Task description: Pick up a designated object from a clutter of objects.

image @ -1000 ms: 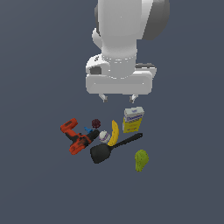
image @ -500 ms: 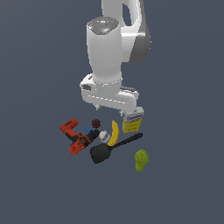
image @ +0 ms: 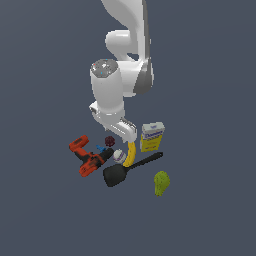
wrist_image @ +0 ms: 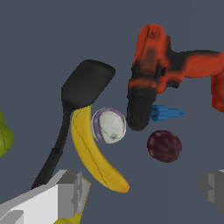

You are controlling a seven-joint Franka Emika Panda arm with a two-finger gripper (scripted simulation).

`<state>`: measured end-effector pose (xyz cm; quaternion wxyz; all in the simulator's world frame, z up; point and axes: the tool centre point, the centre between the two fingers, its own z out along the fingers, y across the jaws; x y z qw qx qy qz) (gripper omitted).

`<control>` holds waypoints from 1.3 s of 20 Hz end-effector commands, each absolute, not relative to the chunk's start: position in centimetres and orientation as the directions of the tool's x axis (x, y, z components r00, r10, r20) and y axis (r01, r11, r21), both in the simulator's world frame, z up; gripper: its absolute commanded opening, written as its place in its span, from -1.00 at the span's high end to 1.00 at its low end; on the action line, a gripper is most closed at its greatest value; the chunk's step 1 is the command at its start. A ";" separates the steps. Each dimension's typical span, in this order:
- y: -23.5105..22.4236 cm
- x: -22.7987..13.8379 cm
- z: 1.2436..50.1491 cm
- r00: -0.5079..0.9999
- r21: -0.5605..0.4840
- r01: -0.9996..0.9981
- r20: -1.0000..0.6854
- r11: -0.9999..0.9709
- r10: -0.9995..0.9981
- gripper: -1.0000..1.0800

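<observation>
The designated object, a small dark maroon ball [image: 109,141] [wrist_image: 164,145], lies on the floor beside the drill's black nose and a small blue piece [wrist_image: 166,113]. My gripper [image: 120,134] [wrist_image: 142,189] hangs just above the clutter, close over the maroon ball and a little toward the exterior view's right of it. Its fingers [wrist_image: 70,192] stand wide apart and open, holding nothing. In the wrist view the ball sits just outside the gap between the fingertips, nearer the far finger. The arm hides none of the ball.
Around the ball lie a red-black power drill [image: 87,155] [wrist_image: 166,74], a white ball [image: 119,156] [wrist_image: 109,126], a yellow banana [image: 131,154] [wrist_image: 94,153], a black spatula [image: 127,170] [wrist_image: 81,92], a yellow-white box [image: 152,136] and a green lumpy fruit [image: 161,182] [wrist_image: 4,135].
The arm has come down from high above the clutter and shifted toward the exterior view's left, so the gripper now sits low over the ball. The objects have not moved.
</observation>
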<state>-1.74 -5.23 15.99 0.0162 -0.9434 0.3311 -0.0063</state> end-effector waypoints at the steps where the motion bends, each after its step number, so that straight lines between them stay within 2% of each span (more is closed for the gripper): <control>1: -6.3 -2.7 14.0 0.722 -0.028 -0.692 -0.002 -0.722 -0.692 -0.92; 13: -9.2 -6.4 8.5 0.516 -0.003 -0.856 -0.001 -0.516 -0.856 -0.92; 26: -9.6 -7.0 7.0 0.492 0.000 -0.871 -0.001 -0.492 -0.871 -0.92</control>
